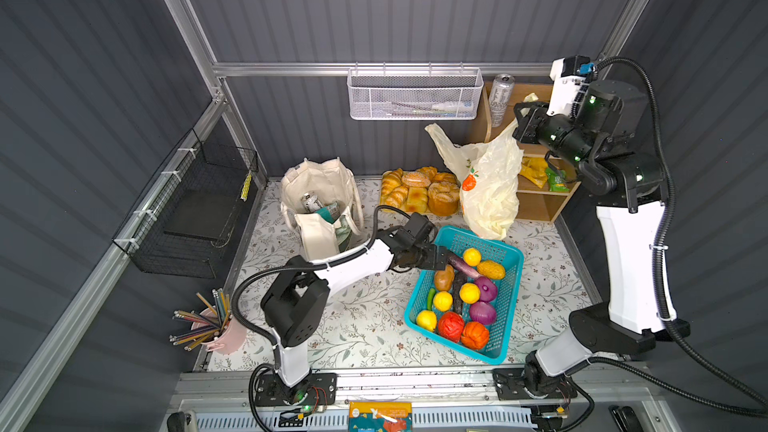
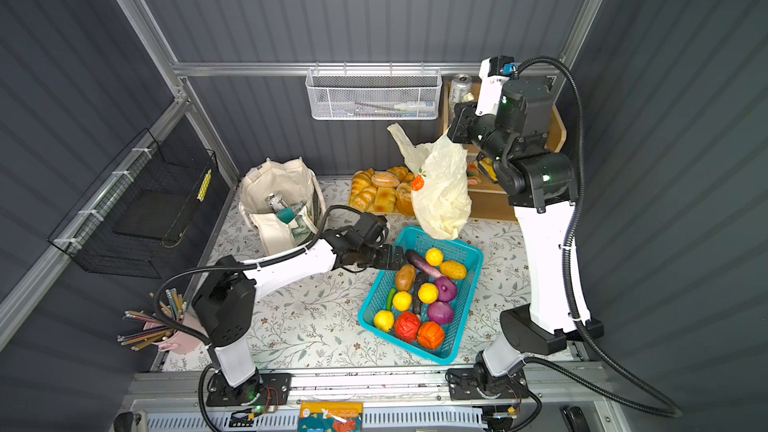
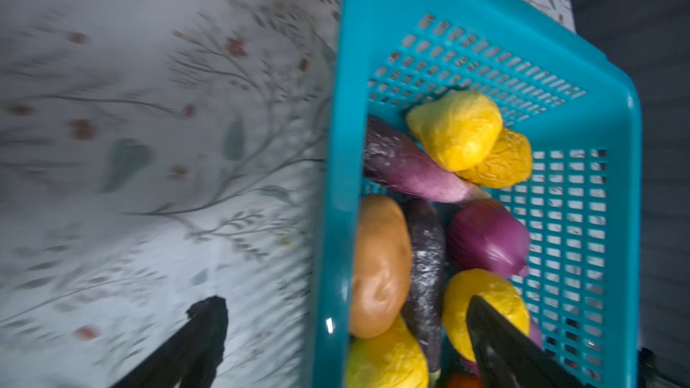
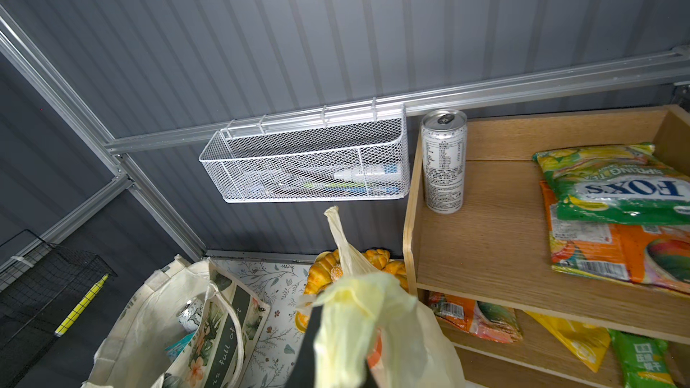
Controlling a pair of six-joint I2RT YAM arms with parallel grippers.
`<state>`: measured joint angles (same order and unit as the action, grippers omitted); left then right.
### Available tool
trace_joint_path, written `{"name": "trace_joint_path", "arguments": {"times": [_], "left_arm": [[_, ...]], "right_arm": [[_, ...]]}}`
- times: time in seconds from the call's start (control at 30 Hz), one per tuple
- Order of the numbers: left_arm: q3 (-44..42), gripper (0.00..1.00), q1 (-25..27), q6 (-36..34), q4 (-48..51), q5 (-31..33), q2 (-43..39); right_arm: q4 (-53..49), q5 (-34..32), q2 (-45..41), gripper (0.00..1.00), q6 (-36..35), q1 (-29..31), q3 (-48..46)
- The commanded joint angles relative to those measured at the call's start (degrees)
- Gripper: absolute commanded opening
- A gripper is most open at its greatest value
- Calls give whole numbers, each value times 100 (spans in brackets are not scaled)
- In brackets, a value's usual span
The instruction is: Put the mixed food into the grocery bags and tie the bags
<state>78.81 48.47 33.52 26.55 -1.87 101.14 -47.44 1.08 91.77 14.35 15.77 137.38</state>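
Early days: the tote (image 1: pixel 318 184) has stuff, right pincer (image 1: pixel 519 124) clamped on the plastic bag (image 1: pixel 492 189), left pincer (image 1: pixel 444 258) gaping at the produce basket (image 1: pixel 513 284), nothing tied.

Even light; blurred left-wrist view.

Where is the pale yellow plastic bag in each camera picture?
Top view: plastic bag hangs right of centre, beside the bread.
Top view: plastic bag, the same spot, bread beside it.
Left wrist: not in it.
Right wrist: plastic bag close up, bread behind.
Shared landmark: the bread.
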Motion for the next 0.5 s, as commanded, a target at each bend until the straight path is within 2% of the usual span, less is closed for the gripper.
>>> {"name": "trace_joint_path", "arguments": {"times": [0.0,0.1,0.27,0.37,0.47], "left_arm": [[170,100,11,-515,1502,799,-762],[-130,100,253,-458,1997,521,-1210],[-565,100,1040,-57,2331,-30,-1770],[-681,100,1557,193,2336,-421,-1861],[-911,100,2008,410,1943,-855,-1755]], "right_arm": [[70,153,-158,0,32,-30,-33],[215,238,-237,0,75,-30,-214],[213,413,-197,0,190,-30,-151],[171,361,-202,0,200,-30,-158],[134,284,-225,0,191,-30,-208]]}}
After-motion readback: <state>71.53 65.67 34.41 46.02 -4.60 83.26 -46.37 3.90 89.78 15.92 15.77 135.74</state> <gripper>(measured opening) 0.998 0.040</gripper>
